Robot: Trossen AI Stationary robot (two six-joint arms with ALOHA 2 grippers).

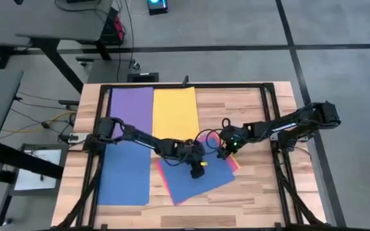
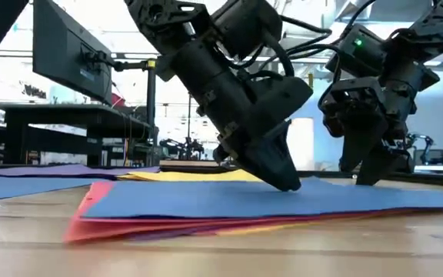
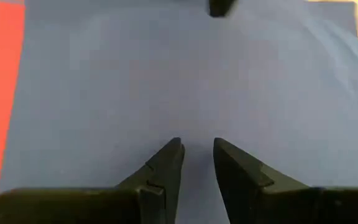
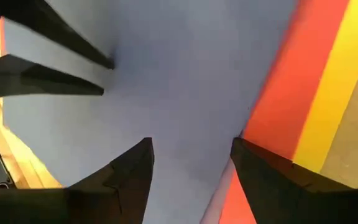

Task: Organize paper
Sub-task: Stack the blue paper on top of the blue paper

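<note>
under both hands lies the blue paper (image 1: 198, 178): left hand (image 1: 196, 170) narrow, right hand (image 1: 225, 153) wide.

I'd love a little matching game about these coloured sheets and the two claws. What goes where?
Things:
1. purple sheet
2. yellow sheet
3. left claw
4. right claw

Places:
A. at the tilted stack's far right edge, fingers apart
B. far left corner of the table
C. pressing on the stack's top blue sheet
D. lying flat beside the purple one

Pairs: 1-B, 2-D, 3-C, 4-A
</note>
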